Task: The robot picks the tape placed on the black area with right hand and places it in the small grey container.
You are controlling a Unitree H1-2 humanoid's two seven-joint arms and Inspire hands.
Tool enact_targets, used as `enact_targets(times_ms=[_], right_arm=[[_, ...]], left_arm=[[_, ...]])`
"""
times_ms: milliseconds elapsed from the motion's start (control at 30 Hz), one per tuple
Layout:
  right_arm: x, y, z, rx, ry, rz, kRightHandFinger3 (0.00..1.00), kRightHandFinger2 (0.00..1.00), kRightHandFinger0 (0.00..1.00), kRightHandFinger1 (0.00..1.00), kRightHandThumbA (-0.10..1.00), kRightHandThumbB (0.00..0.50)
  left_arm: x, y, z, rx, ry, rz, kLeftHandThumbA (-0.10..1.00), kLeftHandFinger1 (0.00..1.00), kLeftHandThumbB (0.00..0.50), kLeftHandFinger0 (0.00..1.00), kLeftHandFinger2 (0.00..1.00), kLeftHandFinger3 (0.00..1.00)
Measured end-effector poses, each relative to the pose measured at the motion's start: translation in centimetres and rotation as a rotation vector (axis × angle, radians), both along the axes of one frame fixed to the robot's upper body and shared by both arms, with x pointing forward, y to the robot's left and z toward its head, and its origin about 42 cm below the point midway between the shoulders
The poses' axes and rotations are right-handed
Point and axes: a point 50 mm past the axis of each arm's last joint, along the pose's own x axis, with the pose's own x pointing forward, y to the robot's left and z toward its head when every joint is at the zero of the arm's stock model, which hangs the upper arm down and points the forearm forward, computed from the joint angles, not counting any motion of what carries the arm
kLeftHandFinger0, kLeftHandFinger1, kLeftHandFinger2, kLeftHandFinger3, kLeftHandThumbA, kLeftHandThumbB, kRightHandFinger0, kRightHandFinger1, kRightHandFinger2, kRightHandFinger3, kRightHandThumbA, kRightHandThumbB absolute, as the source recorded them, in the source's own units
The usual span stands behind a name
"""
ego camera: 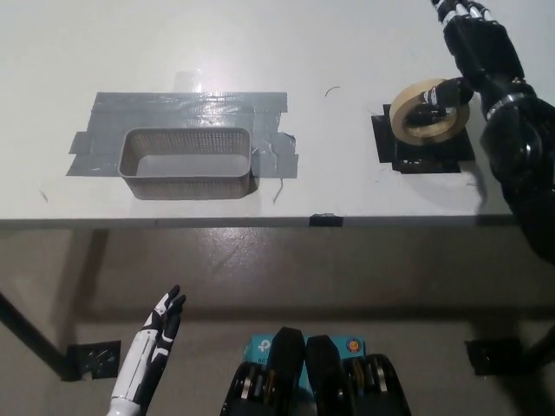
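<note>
Beige tape (428,111) sits on the black area (423,149) at upper right, the black right hand (475,48) above it, grip unclear. Grey container (187,163) waits left; white left hand (156,334) rests open, lower left.

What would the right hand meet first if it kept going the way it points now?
Probably nothing: the right hand already reaches past the tape roll, fingers toward the table's far edge. Only bare tabletop shows ahead, though its height is unclear.
</note>
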Motion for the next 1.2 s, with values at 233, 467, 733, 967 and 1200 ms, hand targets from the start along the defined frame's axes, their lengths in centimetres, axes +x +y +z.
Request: enact_targets(times_ms=[233, 467, 733, 967, 1200], right_arm=[[1.4, 0.1, -1.2, -0.084, 0.088, -0.042, 1.00, 1.00, 1.00, 1.00, 1.00, 0.474], [1.8, 0.8, -0.6, -0.137, 0.144, -0.030, 1.00, 1.00, 1.00, 1.00, 0.98, 0.486], [2.4, 0.3, -1.5, -0.159, 0.206, -0.055, 1.00, 1.00, 1.00, 1.00, 0.98, 0.486], [2.8, 1.0, -2.9, -0.184, 0.263, -0.068, 1.00, 1.00, 1.00, 1.00, 0.91, 0.481], [3.2, 1.1, -4.6, -0.218, 0.284, -0.080, 0.71, 0.66, 0.51, 0.59, 0.32, 0.348]], left_arm=[[0.0, 0.0, 0.1, -0.005, -0.002, 0.000, 1.00, 1.00, 0.109, 1.00, 1.00, 1.00], [0.3, -0.1, 0.3, -0.009, -0.010, -0.002, 1.00, 1.00, 0.119, 1.00, 1.00, 1.00], [0.4, -0.1, 0.4, -0.012, -0.013, -0.003, 1.00, 1.00, 0.117, 1.00, 1.00, 1.00], [0.4, -0.1, 0.4, -0.015, -0.013, -0.003, 1.00, 1.00, 0.112, 1.00, 1.00, 1.00], [0.4, -0.1, 0.4, -0.016, -0.013, -0.003, 1.00, 1.00, 0.116, 1.00, 1.00, 1.00]])
